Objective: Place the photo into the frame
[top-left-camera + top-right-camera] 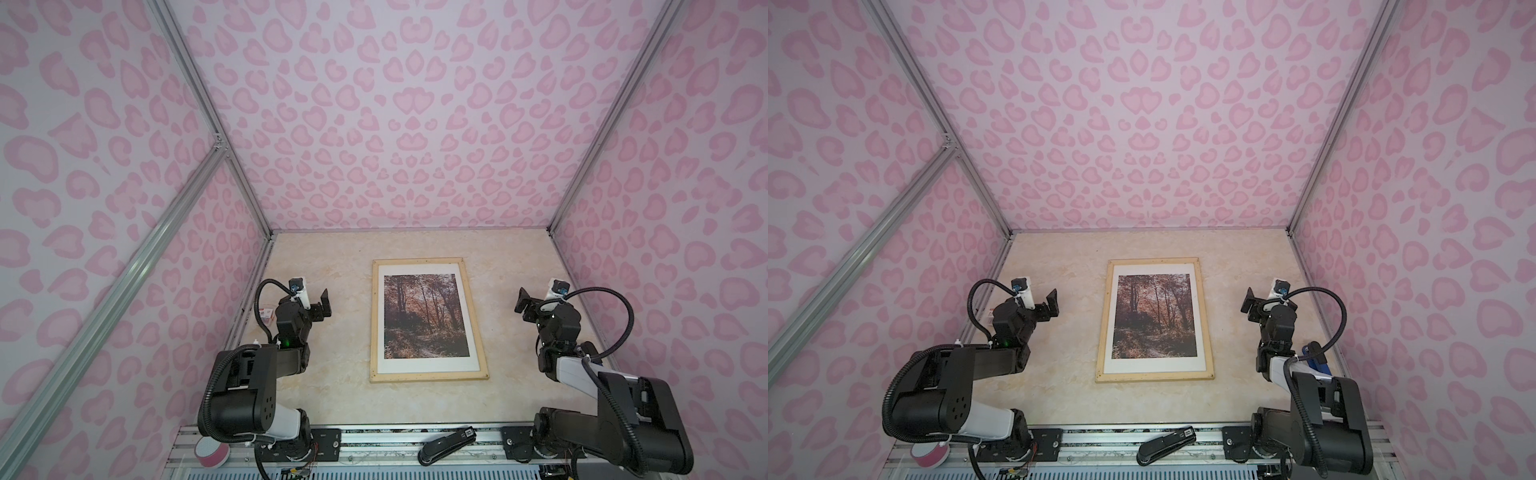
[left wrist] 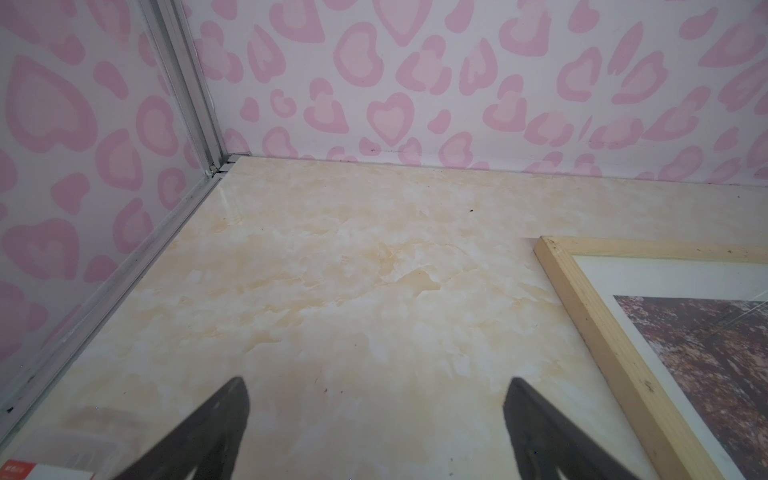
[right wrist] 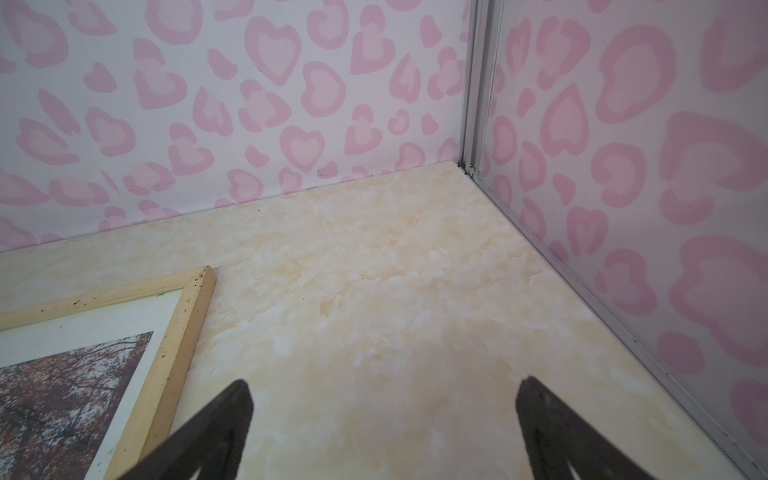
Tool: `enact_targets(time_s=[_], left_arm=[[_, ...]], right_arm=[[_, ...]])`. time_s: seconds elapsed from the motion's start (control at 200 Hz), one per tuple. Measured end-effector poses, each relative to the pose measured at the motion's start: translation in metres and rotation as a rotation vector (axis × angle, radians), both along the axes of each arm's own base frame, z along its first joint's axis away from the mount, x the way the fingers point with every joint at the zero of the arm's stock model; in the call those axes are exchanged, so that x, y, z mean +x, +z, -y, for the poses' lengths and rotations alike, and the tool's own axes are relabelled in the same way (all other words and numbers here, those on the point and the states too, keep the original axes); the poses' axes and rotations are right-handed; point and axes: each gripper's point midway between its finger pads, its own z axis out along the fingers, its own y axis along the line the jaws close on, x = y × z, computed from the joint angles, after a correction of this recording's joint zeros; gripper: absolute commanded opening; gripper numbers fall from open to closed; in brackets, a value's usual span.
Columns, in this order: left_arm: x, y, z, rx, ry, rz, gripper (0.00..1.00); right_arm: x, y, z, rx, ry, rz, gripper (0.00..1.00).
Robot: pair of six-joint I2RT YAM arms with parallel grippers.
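Closest to my top camera, a black stapler (image 1: 446,446) lies on the rail (image 1: 386,432) along the bench's (image 1: 332,374) near edge. At mid-bench I see the frame (image 1: 428,377), pale wood, lying flat. The photo (image 1: 426,316) sits inside it face up, rusty autumn trees over a path, ringed by a white border (image 1: 428,363). Bare bench flanks both long sides. Over those strips hover the left gripper (image 2: 376,388) and right gripper (image 3: 384,388), jaws wide apart, empty.
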Motion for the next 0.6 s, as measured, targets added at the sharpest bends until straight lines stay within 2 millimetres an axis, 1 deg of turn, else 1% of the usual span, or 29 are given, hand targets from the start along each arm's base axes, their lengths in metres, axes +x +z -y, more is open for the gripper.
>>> enact_targets(time_s=[0.095, 0.17, 0.255, 0.3, 0.33, 0.365, 0.425, 0.525, 0.6], left_arm=[[0.000, 0.000, 0.001, 0.000, -0.002, 0.000, 0.98], [0.000, 0.000, 0.001, 0.000, -0.002, 0.000, 0.98], [0.000, 0.000, 0.001, 0.000, -0.002, 0.000, 0.98], [0.000, 0.000, 0.001, 0.000, -0.001, 0.000, 0.98], [0.000, 0.000, 0.001, 0.000, -0.001, 0.000, 0.98], [0.000, 0.000, 0.001, 0.000, -0.001, 0.000, 0.98], [0.000, 0.000, 0.001, 0.000, -0.001, 0.000, 0.98], [0.000, 0.000, 0.001, 0.000, -0.001, 0.000, 0.98], [0.000, 0.000, 0.001, 0.000, -0.001, 0.000, 0.98]], right_arm=[[0.003, -0.010, -0.003, 0.003, 0.019, -0.003, 1.00], [0.003, -0.025, -0.008, 0.011, 0.050, -0.018, 1.00], [0.000, -0.044, -0.019, 0.013, 0.104, -0.033, 1.00], [-0.001, -0.051, -0.025, 0.017, 0.143, -0.037, 1.00], [-0.001, -0.051, -0.029, 0.020, 0.171, -0.036, 1.00], [0.002, -0.046, -0.030, 0.014, 0.184, -0.019, 1.00], [0.014, -0.031, -0.032, -0.005, 0.184, 0.019, 1.00], [0.032, -0.013, -0.048, -0.048, 0.210, 0.046, 1.00], [0.034, -0.014, -0.052, -0.072, 0.206, 0.029, 1.00]])
